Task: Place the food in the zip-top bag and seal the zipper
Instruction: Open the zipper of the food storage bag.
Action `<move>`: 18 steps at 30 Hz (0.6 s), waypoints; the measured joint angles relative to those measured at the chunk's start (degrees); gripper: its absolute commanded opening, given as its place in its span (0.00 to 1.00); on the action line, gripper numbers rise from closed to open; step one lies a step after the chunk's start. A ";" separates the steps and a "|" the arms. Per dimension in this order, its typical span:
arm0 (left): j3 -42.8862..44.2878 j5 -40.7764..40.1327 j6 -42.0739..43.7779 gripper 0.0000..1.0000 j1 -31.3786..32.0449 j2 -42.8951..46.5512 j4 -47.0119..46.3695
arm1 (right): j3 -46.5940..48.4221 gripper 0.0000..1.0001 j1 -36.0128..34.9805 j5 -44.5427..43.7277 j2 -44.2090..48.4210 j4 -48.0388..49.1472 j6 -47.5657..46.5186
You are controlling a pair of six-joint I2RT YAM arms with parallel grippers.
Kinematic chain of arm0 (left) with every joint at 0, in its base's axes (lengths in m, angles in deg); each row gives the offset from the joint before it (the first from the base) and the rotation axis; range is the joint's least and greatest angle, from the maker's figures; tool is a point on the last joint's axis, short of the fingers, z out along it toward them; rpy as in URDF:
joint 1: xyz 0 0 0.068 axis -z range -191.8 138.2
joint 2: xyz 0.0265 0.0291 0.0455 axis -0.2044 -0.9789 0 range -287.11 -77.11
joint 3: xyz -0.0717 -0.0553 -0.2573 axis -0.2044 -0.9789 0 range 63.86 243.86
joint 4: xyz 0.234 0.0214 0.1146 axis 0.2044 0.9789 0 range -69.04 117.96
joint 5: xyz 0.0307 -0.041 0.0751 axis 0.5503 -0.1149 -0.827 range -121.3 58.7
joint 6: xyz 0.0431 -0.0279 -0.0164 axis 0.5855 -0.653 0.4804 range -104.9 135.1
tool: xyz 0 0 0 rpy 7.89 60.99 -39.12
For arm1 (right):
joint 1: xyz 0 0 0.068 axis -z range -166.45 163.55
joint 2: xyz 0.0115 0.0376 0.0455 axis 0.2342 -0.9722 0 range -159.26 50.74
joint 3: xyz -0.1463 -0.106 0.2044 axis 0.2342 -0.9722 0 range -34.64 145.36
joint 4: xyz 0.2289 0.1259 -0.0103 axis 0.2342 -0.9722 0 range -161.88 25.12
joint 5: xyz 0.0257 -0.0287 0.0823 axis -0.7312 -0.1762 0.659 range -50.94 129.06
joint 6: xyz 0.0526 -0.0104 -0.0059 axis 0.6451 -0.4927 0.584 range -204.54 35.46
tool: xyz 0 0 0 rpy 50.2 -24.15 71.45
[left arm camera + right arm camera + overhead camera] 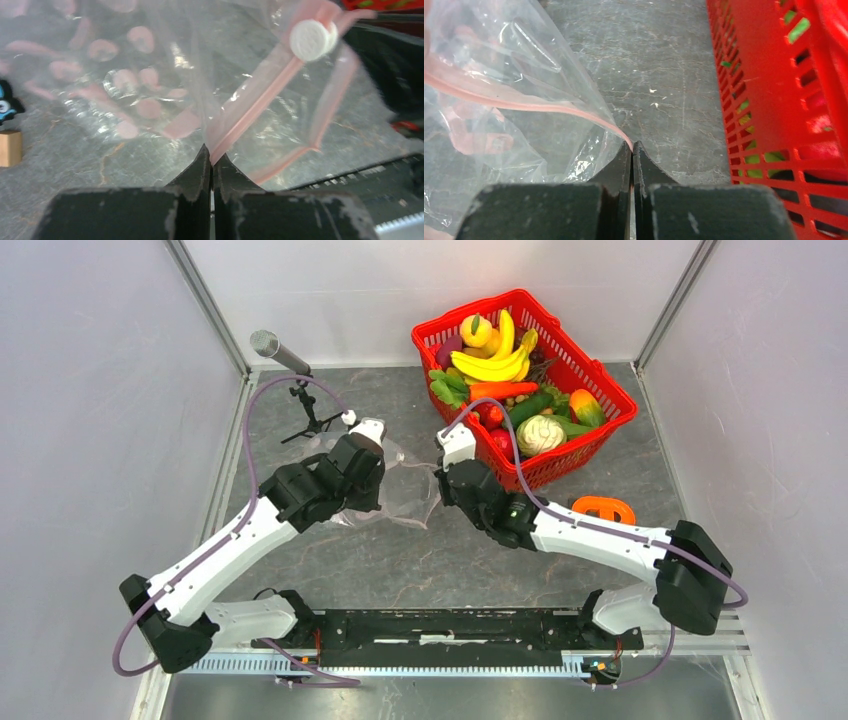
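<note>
Now the left tool [211, 150] and the right tool [632, 145] are each clamped fully closed on the pink zipper [260, 95], apparently on opposite sides of the open mouth, the zip-top bag [125, 75] spread between them, the food [500, 360] in the red basket [764, 100] beside the right tool.

The left arm [230, 550] and right arm [600, 535] are wearing white shells between bulky black joints. A purplish cable [249, 435] is looping along each one. A small green light [515, 508] seems to be glowing near the right wrist. The left gripper [211, 154] is showing black fingers [195, 175] with chipped, scuffed edges.
</note>
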State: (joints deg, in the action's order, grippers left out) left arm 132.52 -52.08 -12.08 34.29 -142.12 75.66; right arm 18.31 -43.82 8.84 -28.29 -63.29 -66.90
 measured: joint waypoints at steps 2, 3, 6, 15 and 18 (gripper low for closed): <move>1.99 3.52 0.59 0.02 0.00 0.02 0.81 | 0.59 0.00 0.07 1.64 -0.57 -0.02 -0.87; 3.15 5.75 0.74 0.02 0.00 0.02 1.18 | 0.74 0.00 0.13 2.86 -0.72 0.04 -1.29; 6.84 10.99 0.79 0.02 0.02 0.02 2.49 | 1.99 0.00 0.76 8.31 -1.51 0.07 -3.04; 8.35 12.70 -2.01 0.02 0.00 0.83 5.40 | 9.99 0.02 2.01 21.38 -5.97 -2.08 -7.30; 5.53 11.13 -2.80 0.02 0.00 1.11 5.70 | 10.64 0.02 2.14 22.73 -7.39 -3.80 -8.11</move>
State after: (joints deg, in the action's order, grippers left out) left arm 138.05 -40.95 -14.87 34.29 -141.01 81.36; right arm 28.95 -41.67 31.57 -35.67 -67.09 -75.00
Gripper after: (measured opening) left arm 0.042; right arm 0.021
